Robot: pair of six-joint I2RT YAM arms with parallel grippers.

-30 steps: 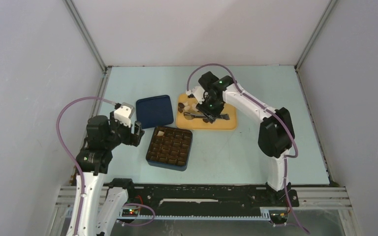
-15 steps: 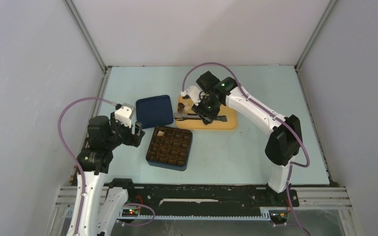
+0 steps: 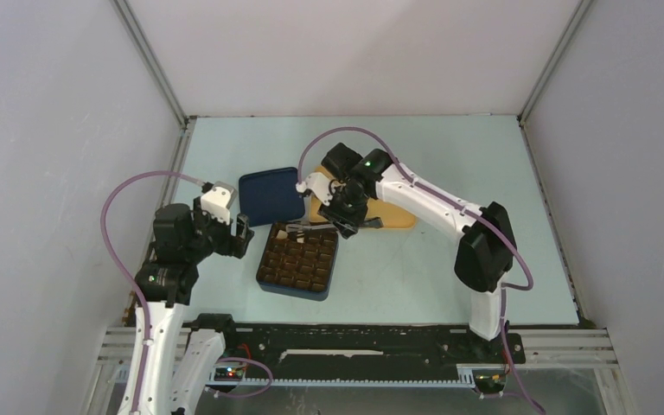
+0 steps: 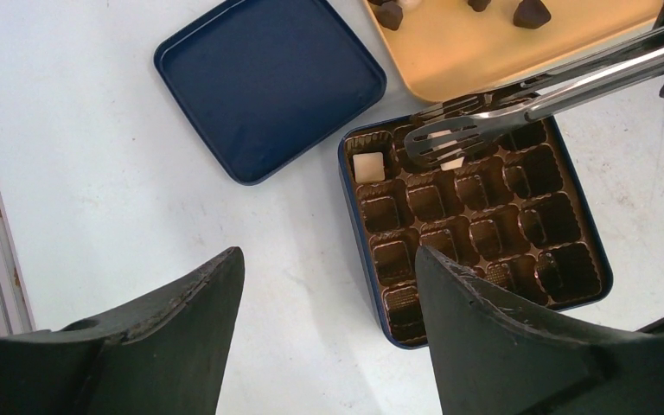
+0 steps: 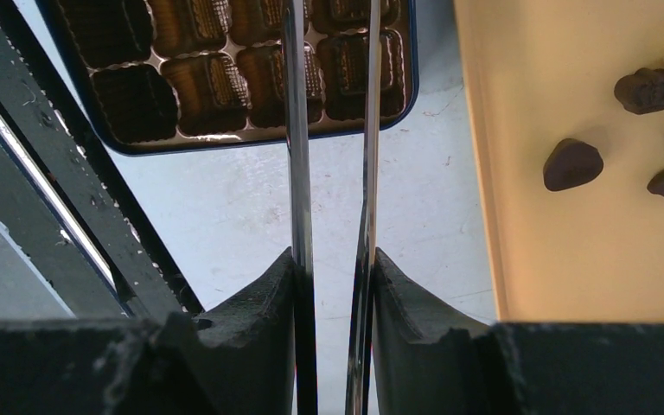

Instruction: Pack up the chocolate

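Dark blue box and lid, brown gridded insert, tan-yellow tray — cream-white chocolates, dark brown pieces; silver tongs.

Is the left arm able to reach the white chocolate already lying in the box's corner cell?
Probably yes: the open, empty left pincer hangs beside the box, and that white chocolate lies uncovered; only the tongs hover over the neighbouring cell.
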